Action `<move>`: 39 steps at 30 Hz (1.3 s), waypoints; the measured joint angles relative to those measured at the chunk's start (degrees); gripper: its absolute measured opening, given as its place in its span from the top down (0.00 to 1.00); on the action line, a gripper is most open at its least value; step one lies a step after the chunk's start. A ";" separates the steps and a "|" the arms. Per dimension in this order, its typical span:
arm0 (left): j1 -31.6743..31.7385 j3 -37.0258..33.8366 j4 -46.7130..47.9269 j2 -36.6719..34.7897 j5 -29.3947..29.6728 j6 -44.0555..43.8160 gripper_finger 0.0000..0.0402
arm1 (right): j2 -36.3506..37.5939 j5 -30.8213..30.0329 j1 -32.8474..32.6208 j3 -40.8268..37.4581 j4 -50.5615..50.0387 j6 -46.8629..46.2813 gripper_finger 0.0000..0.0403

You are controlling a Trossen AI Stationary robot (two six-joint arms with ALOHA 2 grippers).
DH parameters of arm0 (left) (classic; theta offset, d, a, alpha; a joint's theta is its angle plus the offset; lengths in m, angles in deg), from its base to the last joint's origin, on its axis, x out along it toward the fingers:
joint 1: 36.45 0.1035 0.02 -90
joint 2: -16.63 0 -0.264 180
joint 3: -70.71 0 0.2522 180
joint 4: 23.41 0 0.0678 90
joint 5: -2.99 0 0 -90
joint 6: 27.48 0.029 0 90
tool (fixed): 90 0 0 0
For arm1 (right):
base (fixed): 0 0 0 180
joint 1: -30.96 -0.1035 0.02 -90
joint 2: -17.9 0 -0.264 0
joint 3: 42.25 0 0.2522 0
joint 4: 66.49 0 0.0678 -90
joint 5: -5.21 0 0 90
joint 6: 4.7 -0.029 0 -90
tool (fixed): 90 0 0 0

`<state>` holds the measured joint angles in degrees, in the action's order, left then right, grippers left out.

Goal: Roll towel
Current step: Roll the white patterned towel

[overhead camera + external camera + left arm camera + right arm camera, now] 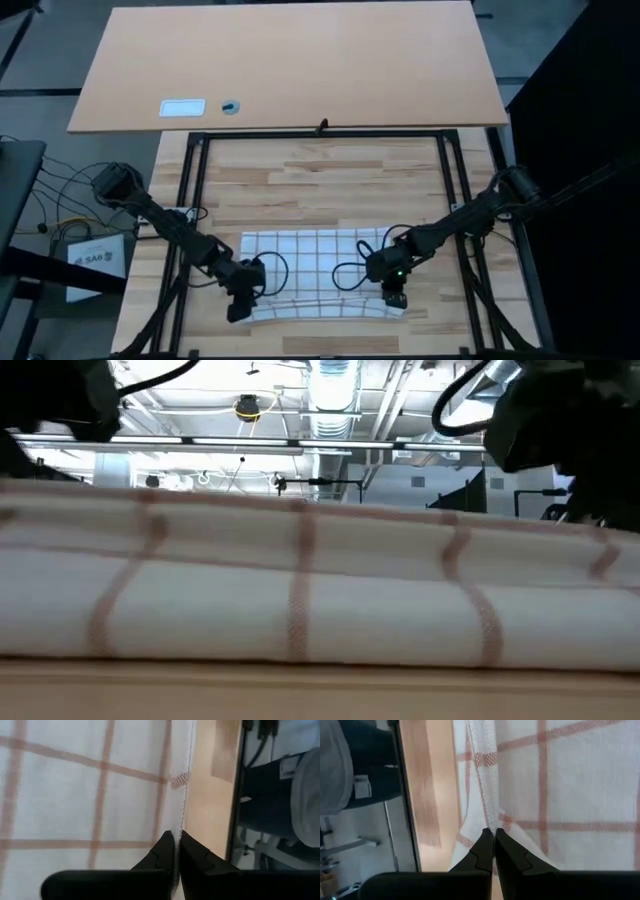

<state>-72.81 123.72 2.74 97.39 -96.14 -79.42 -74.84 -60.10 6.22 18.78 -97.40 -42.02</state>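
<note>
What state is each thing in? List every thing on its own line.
towel: spread on the wooden table, near edge lifted and folded over, both near corners pinched
left gripper: shut on the towel's near left corner
right gripper: shut on the towel's near right corner
white card: lying flat on the far board, untouched

Count on inspection: one towel (318, 272), white with a brown-orange check, lying on one wooden worktable (330, 165). Two dark robot arms are present, one to each side, each ending in one gripper: the left gripper (238, 310) and the right gripper (394, 298), two in all. Beyond the worktable stands one plain tan tabletop (300, 60), carrying one small white card (182, 108) and one small round object (231, 106).
</note>
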 joint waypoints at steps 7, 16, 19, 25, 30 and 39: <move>-0.09 -0.07 0.19 -0.25 0.64 0.25 1.00 | 0.58 -1.04 0.24 -0.24 -0.49 -0.14 1.00; 0.80 -0.04 -0.10 -0.16 0.90 1.15 1.00 | 2.47 -0.66 1.14 -1.87 -0.71 -1.49 1.00; 0.19 -0.04 0.01 -0.10 1.02 0.90 1.00 | 2.42 -1.31 0.81 -2.52 0.46 -2.15 1.00; 0.90 -0.04 0.17 -0.12 0.85 1.86 1.00 | 2.88 -1.36 1.19 -2.60 0.07 -1.83 1.00; 1.66 -0.04 2.49 0.03 3.45 3.69 1.00 | 2.63 -1.17 2.07 -2.62 -0.45 -0.77 1.00; 3.33 -0.04 9.09 0.25 9.41 6.32 0.98 | 2.58 -4.05 4.10 -2.64 -2.16 1.22 1.00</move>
<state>-69.48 123.67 11.83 97.64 -86.73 -73.11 -72.25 -64.14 10.32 16.14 -99.56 -40.80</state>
